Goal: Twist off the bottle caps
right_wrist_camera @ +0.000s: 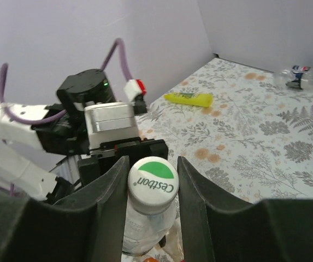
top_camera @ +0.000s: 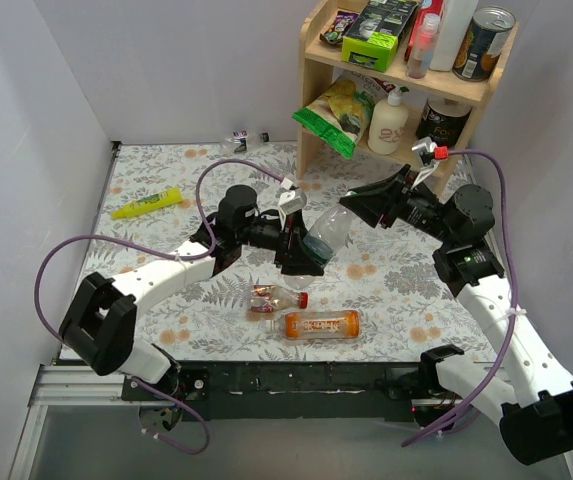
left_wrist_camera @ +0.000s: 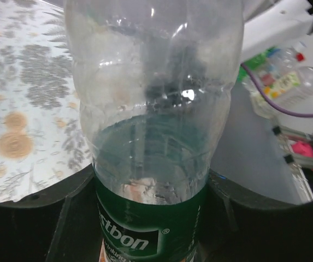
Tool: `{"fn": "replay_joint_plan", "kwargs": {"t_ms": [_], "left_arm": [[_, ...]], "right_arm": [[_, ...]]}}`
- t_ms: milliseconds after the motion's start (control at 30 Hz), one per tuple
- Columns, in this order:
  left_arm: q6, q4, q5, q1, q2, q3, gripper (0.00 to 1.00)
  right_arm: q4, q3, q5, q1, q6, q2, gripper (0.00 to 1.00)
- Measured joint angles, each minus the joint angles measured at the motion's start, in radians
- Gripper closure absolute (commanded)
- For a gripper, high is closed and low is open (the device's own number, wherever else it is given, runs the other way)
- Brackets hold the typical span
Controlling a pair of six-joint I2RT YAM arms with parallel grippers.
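Note:
My left gripper point(top_camera: 298, 250) is shut on the green-labelled bottle point(top_camera: 324, 240) and holds it off the table, tilted toward the right arm. In the left wrist view the black fingers point(left_wrist_camera: 36, 229) clamp the bottle's body point(left_wrist_camera: 151, 136) at the label. My right gripper point(top_camera: 351, 210) is closed on the bottle's neck end. In the right wrist view its fingers point(right_wrist_camera: 110, 202) flank the whitish cap with a green mark point(right_wrist_camera: 152, 177). The left finger touches the cap and so does the right finger.
A reddish-labelled bottle point(top_camera: 274, 300) with a red cap and an orange bottle point(top_camera: 321, 324) lie near the front edge. A dark-blue-labelled bottle point(top_camera: 244, 138) lies by the back wall. A yellow tube point(top_camera: 146, 203) lies at left. A wooden shelf point(top_camera: 406, 80) stands back right.

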Motion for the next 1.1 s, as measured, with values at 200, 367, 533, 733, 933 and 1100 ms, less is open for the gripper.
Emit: {"fn": "replay_joint_plan", "kwargs": {"t_ms": [200,367,533,733,933,1100], "left_arm": [[-0.111,0.111,0.204,0.001,0.061,0.002,0.48],[-0.141,0.146,0.266,0.001,0.062,0.003,0.48],[-0.144,0.167,0.284,-0.001,0.062,0.005,0.48],[-0.107,0.132,0.284,-0.001,0.062,0.019,0.48],[-0.081,0.095,0.295,-0.001,0.064,0.033,0.48],[-0.073,0.076,0.335,-0.001,0.077,0.047,0.48]], "right_arm": [[0.109,-0.035,-0.14,-0.022,0.01,-0.003,0.78],[0.149,-0.047,-0.191,-0.03,0.01,-0.035,0.75],[0.129,-0.052,-0.199,-0.037,-0.011,-0.082,0.74],[0.063,-0.052,-0.175,-0.041,-0.053,-0.126,0.73],[0.039,-0.052,-0.169,-0.042,-0.071,-0.14,0.73],[0.043,-0.052,-0.202,-0.044,-0.084,-0.142,0.72]]}}
